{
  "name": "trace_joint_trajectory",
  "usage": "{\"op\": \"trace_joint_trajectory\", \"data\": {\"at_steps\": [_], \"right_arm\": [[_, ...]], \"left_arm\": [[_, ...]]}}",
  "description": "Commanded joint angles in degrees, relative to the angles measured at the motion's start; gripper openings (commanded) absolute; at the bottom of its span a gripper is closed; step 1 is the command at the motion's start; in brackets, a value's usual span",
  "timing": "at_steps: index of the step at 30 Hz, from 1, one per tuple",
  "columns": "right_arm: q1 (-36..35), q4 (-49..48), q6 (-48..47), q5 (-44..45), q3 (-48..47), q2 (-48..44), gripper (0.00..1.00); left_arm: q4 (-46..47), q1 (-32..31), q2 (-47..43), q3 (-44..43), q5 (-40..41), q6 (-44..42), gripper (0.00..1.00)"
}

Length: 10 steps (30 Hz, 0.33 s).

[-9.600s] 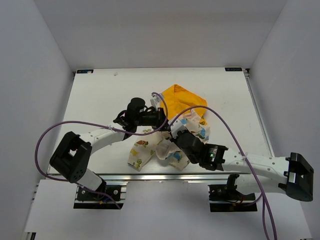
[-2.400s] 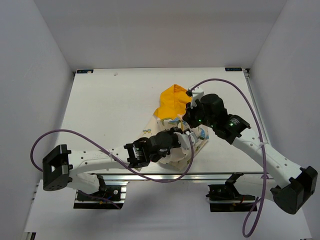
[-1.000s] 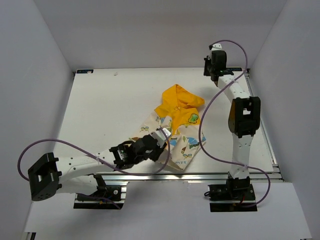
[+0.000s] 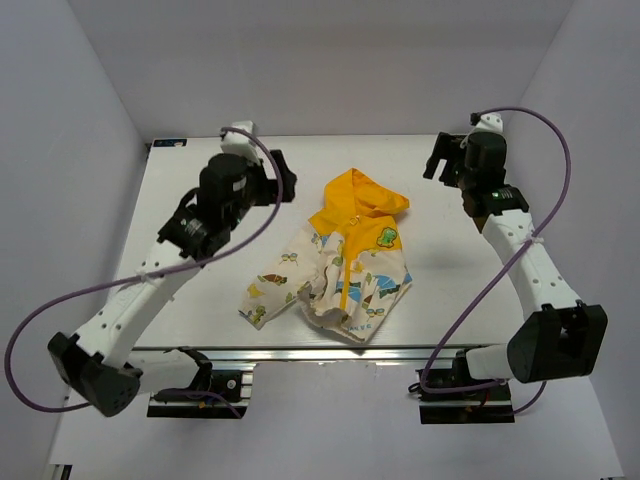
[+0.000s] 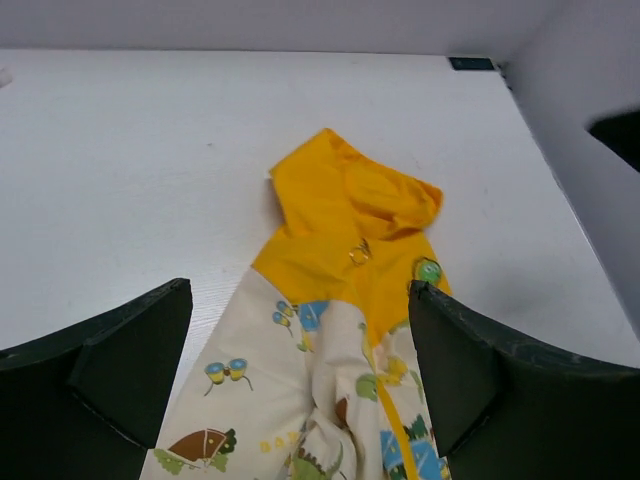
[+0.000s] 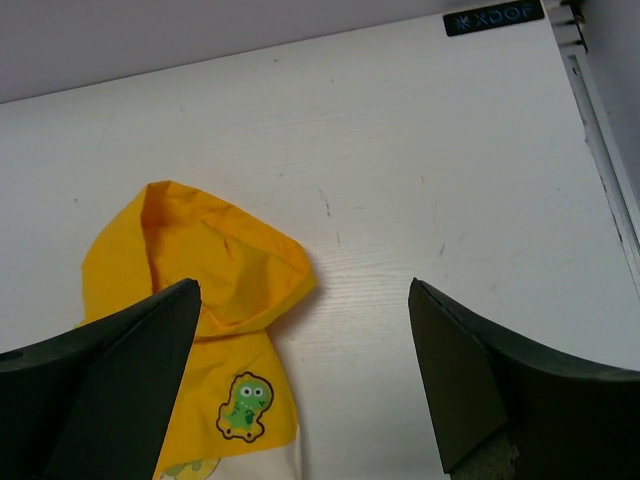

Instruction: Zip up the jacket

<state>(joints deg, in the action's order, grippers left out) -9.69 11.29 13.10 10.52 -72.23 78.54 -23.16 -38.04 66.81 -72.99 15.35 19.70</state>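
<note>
Jacket lies flat mid tabletop, yellow hood toward the far edge, lower hem rumpled. Left tool and right tool are both released and empty, well apart on either side of the hood.

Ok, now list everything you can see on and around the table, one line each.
jacket: one, cream with cartoon prints and yellow trim, lying mid-table, its yellow hood toward the far edge
dinosaur patch: one, green, on the yellow fabric just below the hood
table: one, white, under everything
cables: two, purple, one looping off each arm
left arm: one, white and black, reaching to the far left of the jacket, jaws open and empty
right arm: one, white and black, reaching to the far right of the jacket, jaws open and empty
</note>
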Motion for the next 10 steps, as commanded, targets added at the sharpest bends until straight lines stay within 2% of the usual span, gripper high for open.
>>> {"op": "trace_joint_trajectory", "data": {"at_steps": [1, 2, 3, 4, 6, 7, 10], "right_arm": [[0.38, 5.40, 3.15, 4.68, 1.38, -3.65, 0.89], [0.46, 5.32, 3.33, 4.16, 3.47, -5.49, 0.89], [0.47, 4.71, 3.51, 3.54, 4.89, -6.64, 0.89], [0.47, 3.14, 3.94, 2.67, 6.38, -8.82, 0.89], [0.46, 1.38, 4.21, -0.23, 10.69, -11.03, 0.89], [0.47, 0.58, 4.47, -0.50, 12.09, -13.13, 0.90], [0.46, -2.85, 4.91, -1.47, 15.97, -15.87, 0.89]], "left_arm": [[-9.27, 12.14, 6.57, -2.24, -2.24, 7.09, 0.98], [-9.62, 15.16, 7.71, -1.90, -4.17, 9.97, 0.98], [-8.76, 18.24, 8.94, -1.28, -9.41, 11.05, 0.98], [-7.79, 23.23, 9.13, -0.58, -12.34, 12.10, 0.98], [-3.68, 27.39, 8.35, 2.57, -21.97, 13.34, 0.98], [-2.26, 29.58, 7.73, 3.63, -23.16, 13.69, 0.98], [-1.45, 30.04, 6.24, 5.14, -21.07, 13.61, 0.98]]}}
